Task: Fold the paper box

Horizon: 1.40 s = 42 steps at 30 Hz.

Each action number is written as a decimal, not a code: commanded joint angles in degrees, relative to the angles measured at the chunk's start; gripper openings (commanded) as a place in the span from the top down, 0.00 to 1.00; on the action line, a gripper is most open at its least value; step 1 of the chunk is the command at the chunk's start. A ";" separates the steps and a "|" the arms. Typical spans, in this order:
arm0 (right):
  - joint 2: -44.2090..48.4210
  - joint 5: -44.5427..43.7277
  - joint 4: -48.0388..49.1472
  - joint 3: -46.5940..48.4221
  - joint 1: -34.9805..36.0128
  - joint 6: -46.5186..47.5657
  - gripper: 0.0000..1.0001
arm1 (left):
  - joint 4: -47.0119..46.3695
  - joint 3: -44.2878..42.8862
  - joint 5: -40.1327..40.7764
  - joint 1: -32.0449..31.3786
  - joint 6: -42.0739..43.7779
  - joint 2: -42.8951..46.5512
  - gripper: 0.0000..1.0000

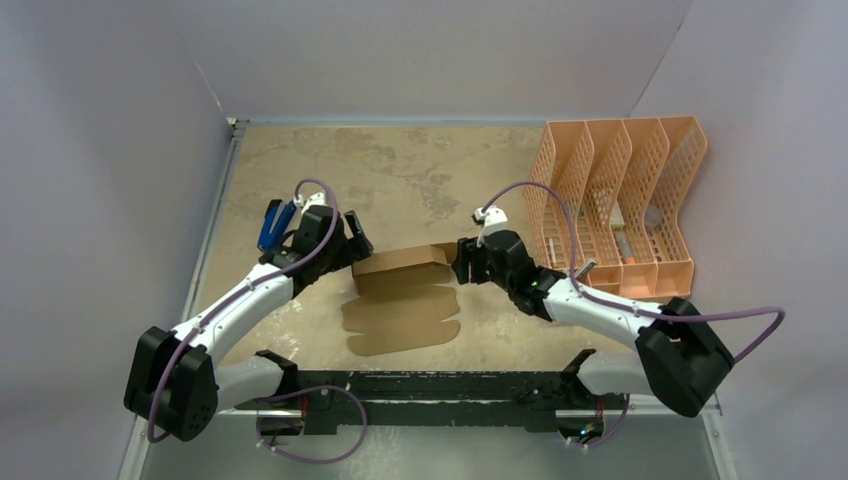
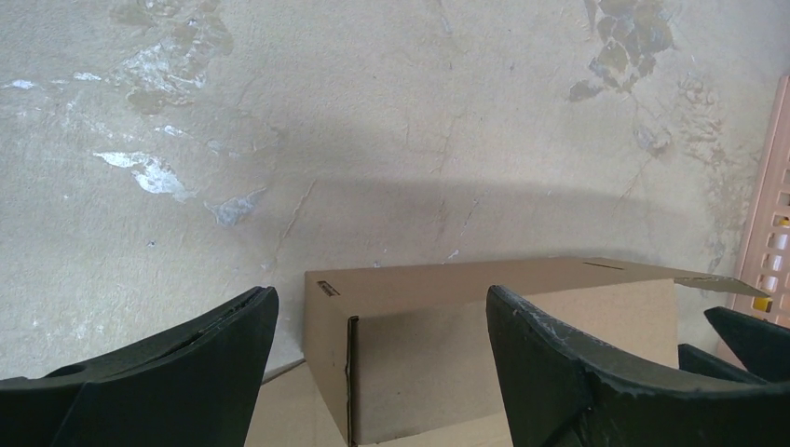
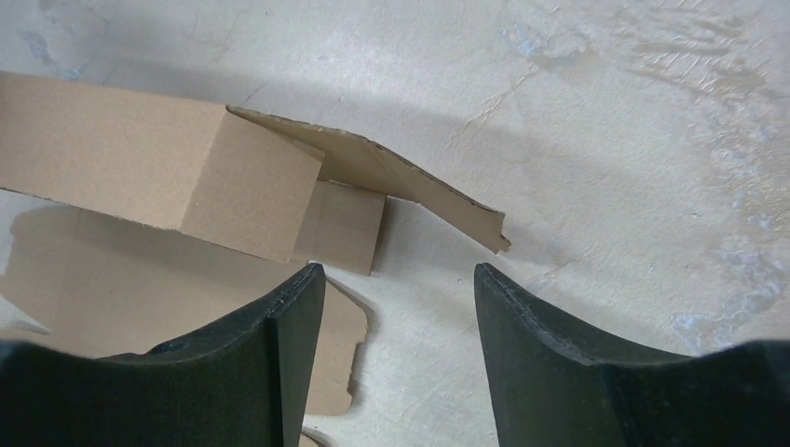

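The brown cardboard paper box (image 1: 402, 295) lies mid-table, partly folded: a raised wall along its far edge (image 1: 400, 265) and flat flaps with rounded tabs toward the near side. My left gripper (image 1: 352, 243) is open at the box's left end; in the left wrist view the folded corner (image 2: 410, 345) stands between my spread fingers. My right gripper (image 1: 462, 262) is open at the box's right end; in the right wrist view the box end (image 3: 251, 200) and a loose side flap (image 3: 419, 186) lie just ahead of my fingers (image 3: 289, 326). Neither holds anything.
A peach-orange perforated file organizer (image 1: 620, 205) stands at the back right, close behind my right arm. The table top (image 1: 420, 170) is worn and stained. Grey walls enclose the left, back and right sides.
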<state>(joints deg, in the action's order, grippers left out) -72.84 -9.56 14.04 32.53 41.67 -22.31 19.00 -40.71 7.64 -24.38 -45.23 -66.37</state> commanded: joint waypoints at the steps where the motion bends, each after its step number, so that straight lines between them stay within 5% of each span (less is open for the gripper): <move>1: 4.19 0.69 1.84 1.20 -1.16 2.44 0.36 | -0.03 -2.84 -0.68 0.39 1.66 -0.30 0.17; 10: 3.01 7.55 -3.72 3.92 -5.13 7.41 0.34 | 1.25 -3.33 -1.37 0.48 3.61 -1.57 0.17; 26: -10.54 11.73 21.46 -3.49 -5.03 -12.27 0.44 | -1.05 -2.22 -4.25 0.56 0.94 -3.55 0.18; 42: -18.22 14.83 25.59 -3.91 -3.26 -13.90 0.48 | -3.50 -0.28 -5.21 0.56 -1.47 -3.39 0.18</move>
<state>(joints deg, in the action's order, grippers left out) -90.41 3.90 37.08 28.58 37.28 -35.66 18.37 -41.36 3.36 -24.12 -45.43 -69.69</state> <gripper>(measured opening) 0.528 0.825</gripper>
